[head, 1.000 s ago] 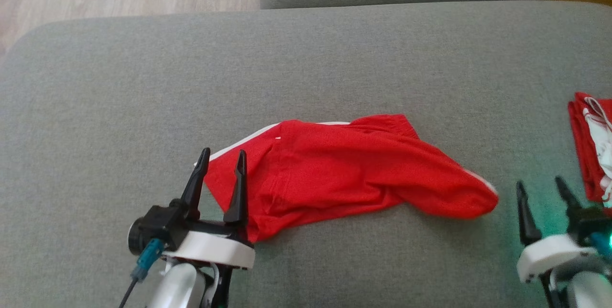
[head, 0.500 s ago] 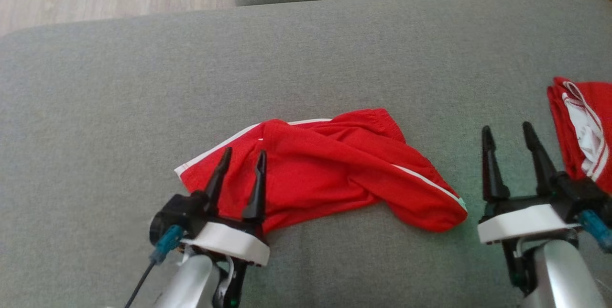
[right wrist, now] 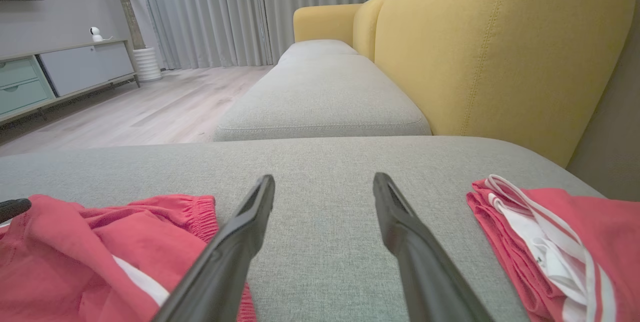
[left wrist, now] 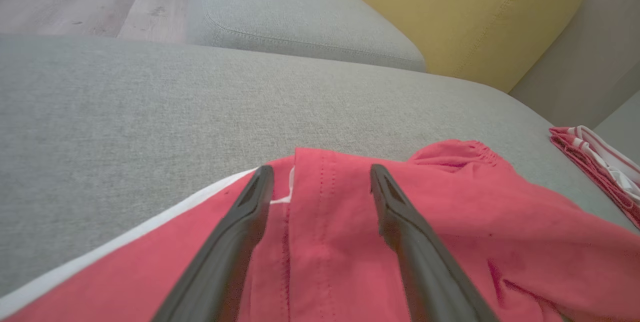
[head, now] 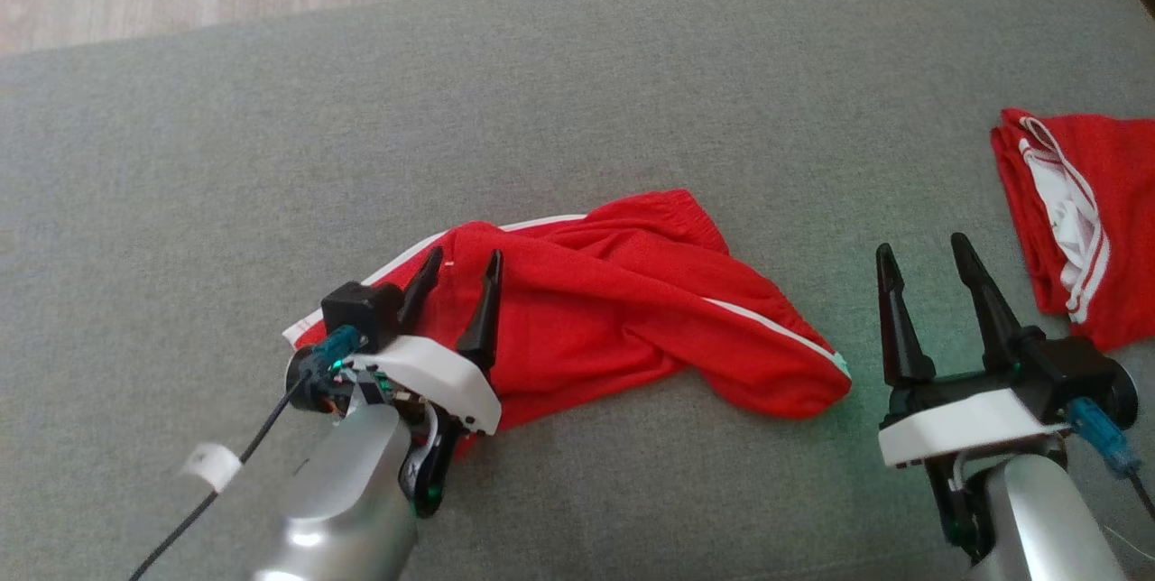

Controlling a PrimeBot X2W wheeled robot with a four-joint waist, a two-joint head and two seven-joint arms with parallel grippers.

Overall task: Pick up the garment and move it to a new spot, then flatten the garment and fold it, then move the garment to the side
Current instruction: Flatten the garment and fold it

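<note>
Crumpled red shorts-like garment with white side stripes [head: 623, 310] lies mid-cushion on the grey woven sofa seat [head: 632, 94], bunched and twisted. My left gripper [head: 466, 253] is spread wide over its left end, fingers straddling a stitched seam. I can't tell from either view if the tips touch the cloth. My right gripper [head: 920, 243] is also spread, holding nothing, over bare cushion just beside the garment's right end.

Risks: if I close the left here I'd likely pinch several stacked layers, so it lifts as a lump and won't flatten. The right isn't over fabric yet, so closing now would grab nothing. A second, folded red-and-white garment [head: 1074, 220] sits near the right gripper, and drifting outward could snag it.

Versus a second ago: the head camera has swung, so the whole scene has shifted. The left fingertips were at the garment's left edge and are now further in, over the cloth. The right gripper has come forward, closer to the right end. Both were spread then too.
</note>
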